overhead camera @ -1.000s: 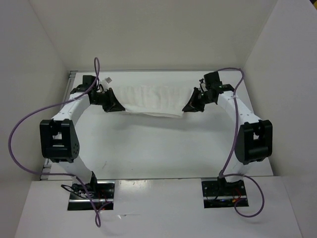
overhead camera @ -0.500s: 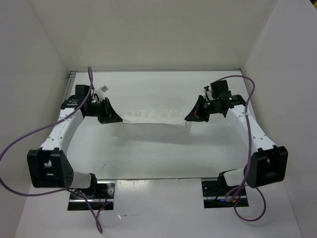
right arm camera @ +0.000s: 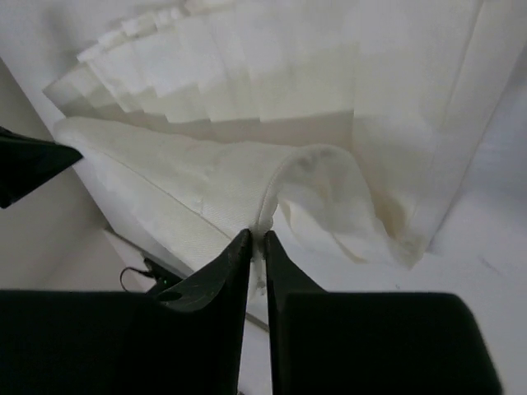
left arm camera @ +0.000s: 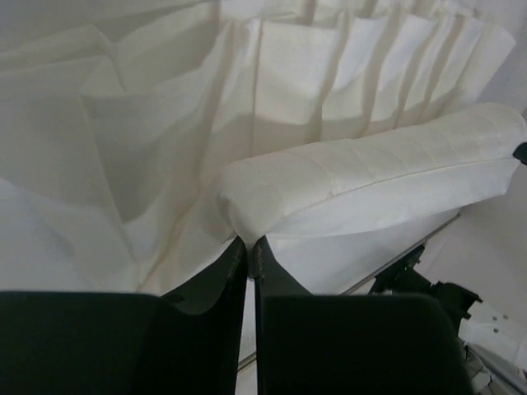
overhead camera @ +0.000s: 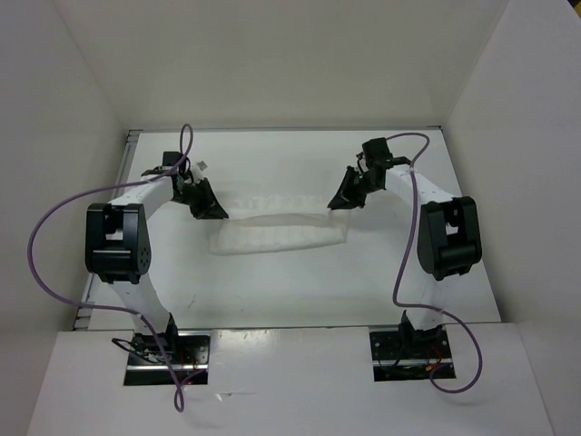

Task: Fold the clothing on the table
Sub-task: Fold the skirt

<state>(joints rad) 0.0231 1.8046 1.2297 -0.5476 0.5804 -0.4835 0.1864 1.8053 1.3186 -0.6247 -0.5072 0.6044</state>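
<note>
Left gripper (overhead camera: 208,203): its two black fingers are brought almost together, and a corner of the clothing (overhead camera: 280,231) is pinched between the tips; in the left wrist view only a thin slit is seen between the fingers at the left gripper (left arm camera: 249,244).

Right gripper (overhead camera: 344,197): its jaws are drawn nearly closed, with a thin fold of fabric caught in the narrow gap, as shown in the right wrist view (right arm camera: 256,239).

Clothing, position: it is stretched as a wide band between the two grippers, one end held at each, across the far half of the table (overhead camera: 272,286). Its near edge is turned over into a thicker strip on the side of the arm bases. Whether the middle rests on the surface or hangs just above it cannot be told.

Clothing, texture: a white, thin, soft fabric is seen. In the left wrist view the clothing (left arm camera: 370,177) is doubled into a padded roll, behind which a sheet is gathered in parallel pleats. In the right wrist view the clothing (right arm camera: 198,193) shows the same stepped pleats and a limp, crumpled loop at the fingertips.

Table: a flat, plain white surface is seen, edged by a thin metal rail.

Surroundings: white upright walls (overhead camera: 272,64) enclose the table, and a purple cable (overhead camera: 33,238) is looped from each arm.
</note>
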